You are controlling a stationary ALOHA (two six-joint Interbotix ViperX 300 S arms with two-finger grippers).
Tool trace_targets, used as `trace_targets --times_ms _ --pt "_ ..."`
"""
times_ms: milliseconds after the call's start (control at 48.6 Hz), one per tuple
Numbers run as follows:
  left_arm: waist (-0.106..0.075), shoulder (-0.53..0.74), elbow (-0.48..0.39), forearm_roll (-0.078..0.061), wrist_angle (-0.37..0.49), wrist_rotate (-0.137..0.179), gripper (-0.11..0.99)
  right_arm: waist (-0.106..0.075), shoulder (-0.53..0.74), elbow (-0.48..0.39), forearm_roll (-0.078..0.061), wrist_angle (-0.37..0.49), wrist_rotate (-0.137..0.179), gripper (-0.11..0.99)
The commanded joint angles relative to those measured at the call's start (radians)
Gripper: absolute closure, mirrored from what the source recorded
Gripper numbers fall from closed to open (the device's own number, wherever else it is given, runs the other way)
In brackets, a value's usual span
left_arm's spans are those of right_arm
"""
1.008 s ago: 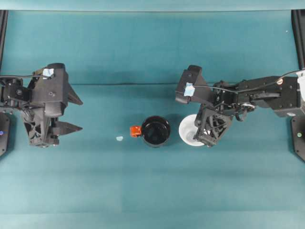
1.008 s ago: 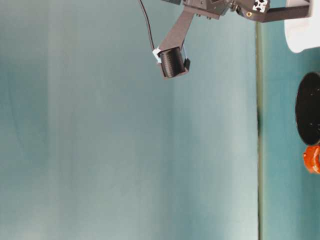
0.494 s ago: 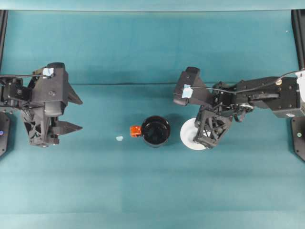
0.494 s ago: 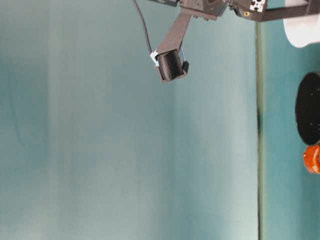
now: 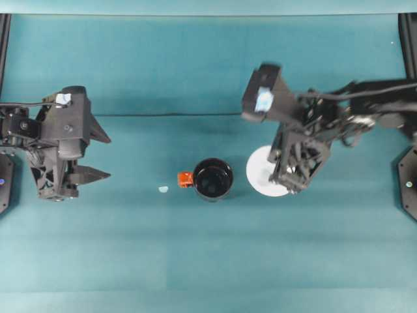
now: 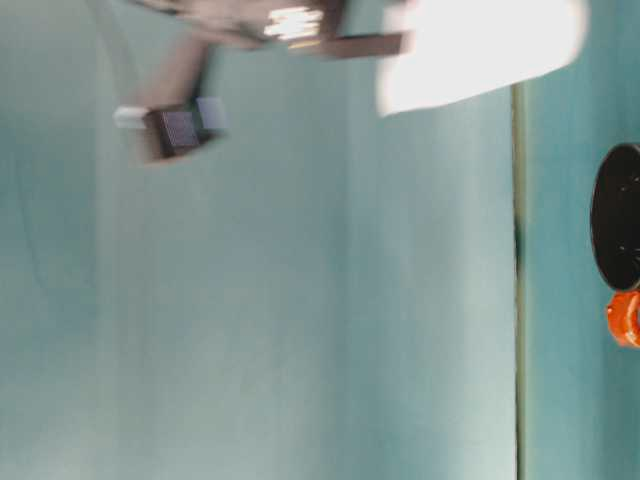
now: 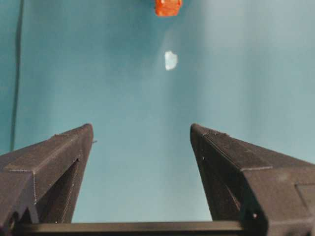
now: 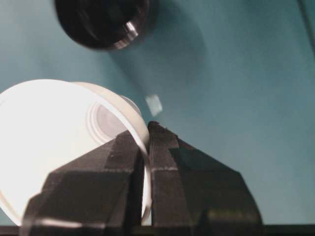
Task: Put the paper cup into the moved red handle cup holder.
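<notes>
The white paper cup (image 5: pixel 264 173) hangs tilted just right of the red handle cup holder (image 5: pixel 213 178), a glossy black round cup with its red-orange tab (image 5: pixel 185 178) pointing left. My right gripper (image 5: pixel 287 182) is shut on the cup's rim. The right wrist view shows the fingers pinching the rim of the paper cup (image 8: pixel 54 142), with the holder (image 8: pixel 101 19) ahead. The table-level view has the cup (image 6: pixel 480 50) off the table and blurred. My left gripper (image 5: pixel 107 156) stands open far to the left, holding nothing.
A small pale scrap (image 5: pixel 163 189) lies on the teal cloth left of the handle tab, also the scrap (image 7: pixel 170 60) ahead of the left fingers. Black frame rails (image 5: pixel 4 39) run along both table sides.
The right gripper has lifted the paper cup off the table and tilted it, and the arm is motion-blurred. The holder and the left arm have not moved.
</notes>
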Motion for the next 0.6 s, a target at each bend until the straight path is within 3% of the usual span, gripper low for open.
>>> trace_targets --times_ms 0,165,226,576 --pt "0.000 -0.011 -0.012 0.002 -0.006 -0.002 0.05 0.003 -0.014 -0.052 0.003 0.006 0.008 0.98" --pt "0.002 -0.023 -0.009 0.002 -0.005 -0.002 0.05 0.008 0.026 -0.112 0.003 0.012 0.006 0.98" --pt "0.002 -0.028 -0.011 0.002 -0.005 -0.002 0.05 0.008 0.048 -0.140 -0.003 0.011 0.000 0.98" --pt "0.002 -0.038 -0.006 0.002 -0.005 -0.002 0.05 -0.008 0.172 -0.235 -0.014 -0.006 -0.003 0.98"
